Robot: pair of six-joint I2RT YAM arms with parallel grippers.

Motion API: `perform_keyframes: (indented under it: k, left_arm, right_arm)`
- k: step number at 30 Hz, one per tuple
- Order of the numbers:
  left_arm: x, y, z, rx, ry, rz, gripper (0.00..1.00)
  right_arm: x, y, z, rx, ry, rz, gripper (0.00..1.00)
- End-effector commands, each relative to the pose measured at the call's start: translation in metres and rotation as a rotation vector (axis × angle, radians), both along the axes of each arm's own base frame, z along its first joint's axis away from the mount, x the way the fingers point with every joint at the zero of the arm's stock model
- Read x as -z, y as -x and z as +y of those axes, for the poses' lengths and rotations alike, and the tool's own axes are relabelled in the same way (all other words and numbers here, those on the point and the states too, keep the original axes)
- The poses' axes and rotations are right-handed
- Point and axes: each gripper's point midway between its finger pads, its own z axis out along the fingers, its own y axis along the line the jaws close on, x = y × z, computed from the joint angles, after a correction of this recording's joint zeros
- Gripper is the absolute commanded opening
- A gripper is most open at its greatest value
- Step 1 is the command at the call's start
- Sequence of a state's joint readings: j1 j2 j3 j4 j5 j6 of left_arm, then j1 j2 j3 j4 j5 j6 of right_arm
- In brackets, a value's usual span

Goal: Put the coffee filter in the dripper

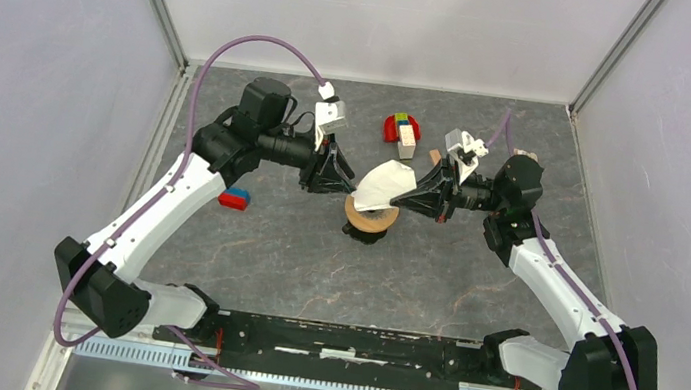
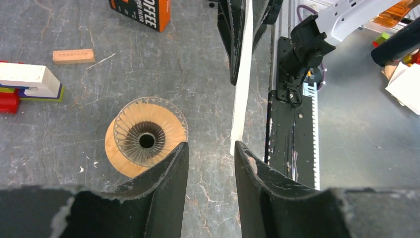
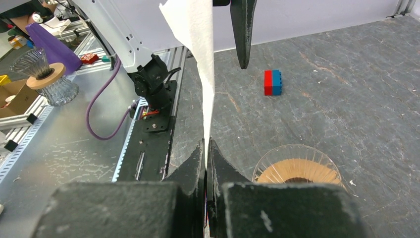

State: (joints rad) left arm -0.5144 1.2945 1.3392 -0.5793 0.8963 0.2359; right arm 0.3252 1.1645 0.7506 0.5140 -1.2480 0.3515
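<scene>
The coffee filter (image 1: 385,185), a flat white paper fan, hangs just above the dripper (image 1: 371,217), whose ribbed glass funnel sits in a tan ring. My right gripper (image 1: 414,197) is shut on the filter's right edge. In the right wrist view the paper (image 3: 198,49) rises out of the closed gripper (image 3: 206,147), with the dripper (image 3: 297,171) below to the right. My left gripper (image 2: 211,148) is open with nothing held between its fingers. The filter (image 2: 242,84) shows edge-on there, its end just ahead of the right fingertip (image 2: 241,148). The dripper (image 2: 146,135) lies to the left.
A red-and-blue block (image 1: 234,199) lies left of the dripper. A cluster of coloured toy blocks (image 1: 401,129) and a small wooden block (image 1: 435,155) sit behind it. An orange box (image 2: 141,11) shows in the left wrist view. The arms' black base rail (image 1: 342,341) runs along the near edge.
</scene>
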Motion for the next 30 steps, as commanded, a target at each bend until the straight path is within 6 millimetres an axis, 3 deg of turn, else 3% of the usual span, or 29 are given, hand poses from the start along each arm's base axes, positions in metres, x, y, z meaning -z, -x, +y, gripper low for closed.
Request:
perform_keyframes:
  k: [1, 30]
  left_arm:
    - [-0.0123, 0.0121, 0.0007, 0.035, 0.036, 0.004, 0.46]
    - [-0.004, 0.0098, -0.0073, 0.057, 0.051, 0.019, 0.47]
  right_arm:
    - [-0.0094, -0.0058, 0.0011, 0.018, -0.012, -0.035, 0.0]
    - [-0.0109, -0.0101, 0.0017, 0.029, -0.009, -0.023, 0.0]
